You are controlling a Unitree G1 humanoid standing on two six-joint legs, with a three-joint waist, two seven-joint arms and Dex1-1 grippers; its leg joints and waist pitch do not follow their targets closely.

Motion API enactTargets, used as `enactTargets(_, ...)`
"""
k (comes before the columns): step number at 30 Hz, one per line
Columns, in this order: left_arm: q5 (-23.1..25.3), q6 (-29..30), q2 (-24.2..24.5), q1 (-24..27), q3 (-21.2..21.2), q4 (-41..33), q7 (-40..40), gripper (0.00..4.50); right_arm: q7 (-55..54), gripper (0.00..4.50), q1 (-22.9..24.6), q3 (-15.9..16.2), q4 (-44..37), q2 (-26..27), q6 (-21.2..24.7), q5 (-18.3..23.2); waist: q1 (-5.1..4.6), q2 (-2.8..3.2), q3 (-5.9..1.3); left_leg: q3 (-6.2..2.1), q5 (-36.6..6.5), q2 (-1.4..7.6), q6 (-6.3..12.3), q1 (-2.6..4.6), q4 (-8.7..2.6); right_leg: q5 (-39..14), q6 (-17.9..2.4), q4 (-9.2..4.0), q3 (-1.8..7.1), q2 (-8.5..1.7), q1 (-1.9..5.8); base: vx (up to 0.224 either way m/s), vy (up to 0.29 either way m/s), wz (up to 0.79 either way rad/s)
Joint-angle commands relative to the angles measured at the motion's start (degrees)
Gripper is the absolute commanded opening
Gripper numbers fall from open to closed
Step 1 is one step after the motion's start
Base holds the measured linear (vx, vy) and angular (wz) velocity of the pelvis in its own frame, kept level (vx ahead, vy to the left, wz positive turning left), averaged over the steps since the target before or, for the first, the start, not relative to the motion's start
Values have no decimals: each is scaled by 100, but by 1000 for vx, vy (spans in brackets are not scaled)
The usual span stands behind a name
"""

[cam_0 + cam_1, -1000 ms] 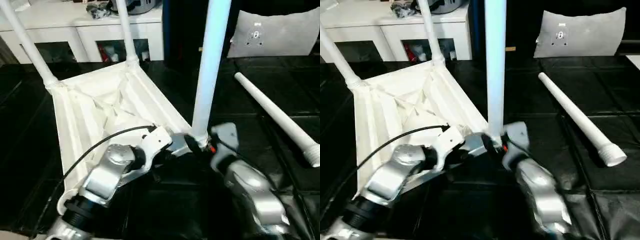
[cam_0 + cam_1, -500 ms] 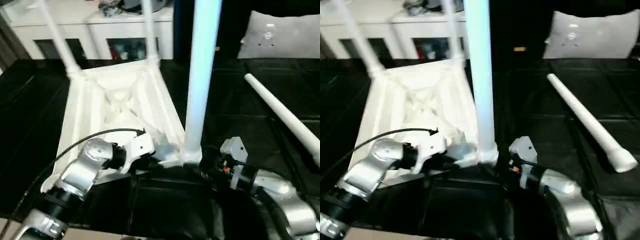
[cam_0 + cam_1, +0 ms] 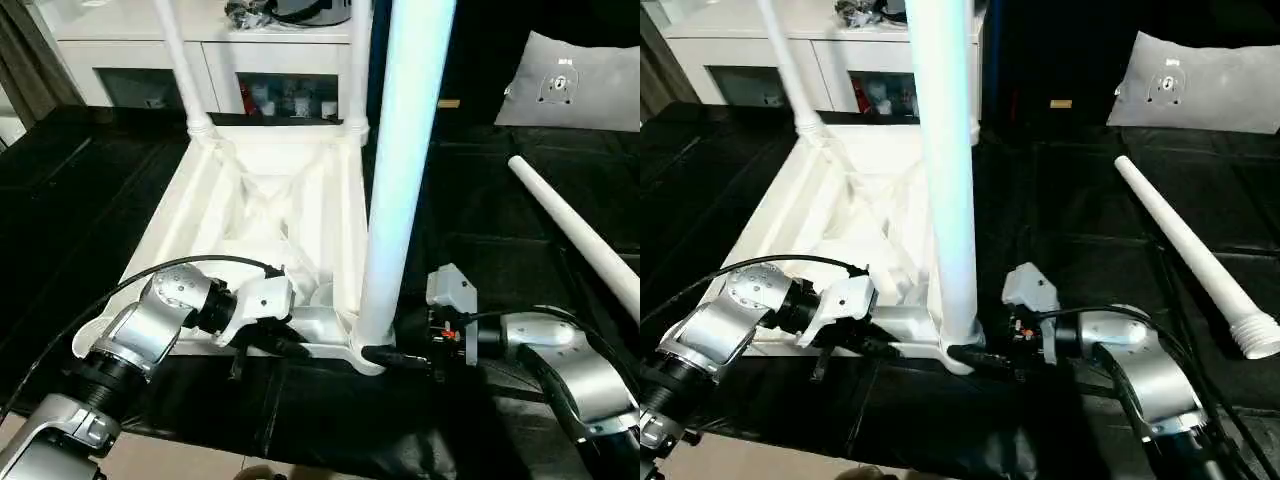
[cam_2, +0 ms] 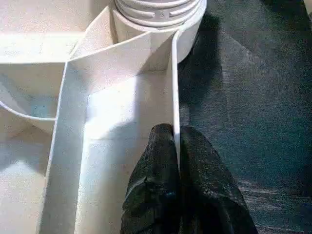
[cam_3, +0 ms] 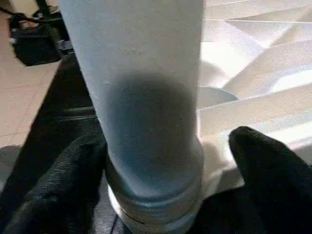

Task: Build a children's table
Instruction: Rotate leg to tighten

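The white table top (image 3: 175,215) lies upside down on the black floor. Two legs (image 3: 180,60) (image 3: 357,70) stand in its far corner sockets. A third leg (image 3: 400,180) stands upright in the near right socket. A fourth leg (image 3: 1185,250) lies loose on the floor to the right. My left gripper (image 4: 175,134) is shut on the thin near rim wall, just left of that socket. My right gripper (image 5: 170,141) is open around the base of the near leg. One finger (image 5: 73,170) rests against the leg and the other finger (image 5: 263,156) stands clear of it.
A white cabinet (image 3: 130,40) with glass doors runs along the back, with small items on top. A grey-white cushion (image 3: 580,85) leans at the back right. Black mats cover the floor around the table.
The camera has shifted, so the whole scene sits differently in view. My right arm has moved and now reaches the leg's base from the right. The left gripper keeps its hold on the rim.
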Motion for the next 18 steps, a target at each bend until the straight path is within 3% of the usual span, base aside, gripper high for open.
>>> enactTargets(1,-56,-167,13,-155,-197,-75,-360,0,69,395,-147,49,118,-1,7,68,-21,-103,-358,0,-687,161,323,35,-387,-365,-1510,-334,130,-261,282,0,0,0)
enactTargets(4,-55,-185,23,-153,-215,-67,-390,0,132,369,-207,65,175,8,29,115,-13,-135,-365,4,-629,166,328,37,-381,-301,-1514,-325,131,-260,284,0,0,0)
enactTargets(12,-61,-214,56,-79,-215,-94,-445,0,287,294,-208,115,169,-3,157,197,8,-146,-367,3,-564,166,350,33,-375,-218,-1534,-311,127,-258,283,0,0,0)
enactTargets(18,-51,-209,64,-77,-228,-74,-443,0,325,270,-221,139,192,6,169,233,16,-155,-373,2,-538,167,340,35,-373,-191,-1535,-300,126,-259,288,0,0,0)
